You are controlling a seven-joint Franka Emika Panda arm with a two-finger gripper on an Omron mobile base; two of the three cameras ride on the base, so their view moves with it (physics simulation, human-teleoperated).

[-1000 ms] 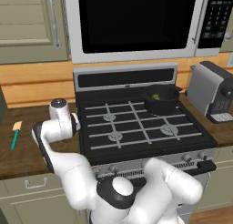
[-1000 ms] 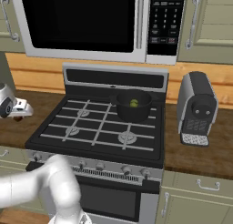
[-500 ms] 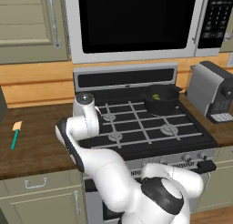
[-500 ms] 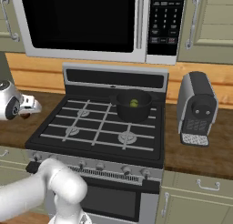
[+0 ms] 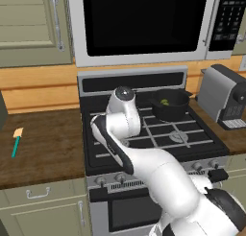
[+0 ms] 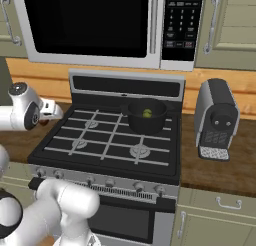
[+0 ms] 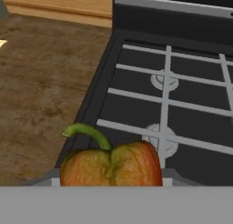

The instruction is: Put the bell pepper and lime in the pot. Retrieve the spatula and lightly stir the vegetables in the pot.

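Swinging rightward from the wooden counter (image 5: 53, 144), the arm has crossed onto the left side of the stove (image 6: 115, 140), its gripper (image 7: 111, 184) clasping the bell pepper (image 7: 111, 166) low in the hand view above the near-left burners. Compared with a second ago, when the wrist hung over the counter edge, the pepper is now well on its way to the pot (image 6: 146, 116) at the far right burner, where the lime (image 6: 147, 113) already sits. Untouched, the spatula (image 5: 17, 141) lies far left on the counter.
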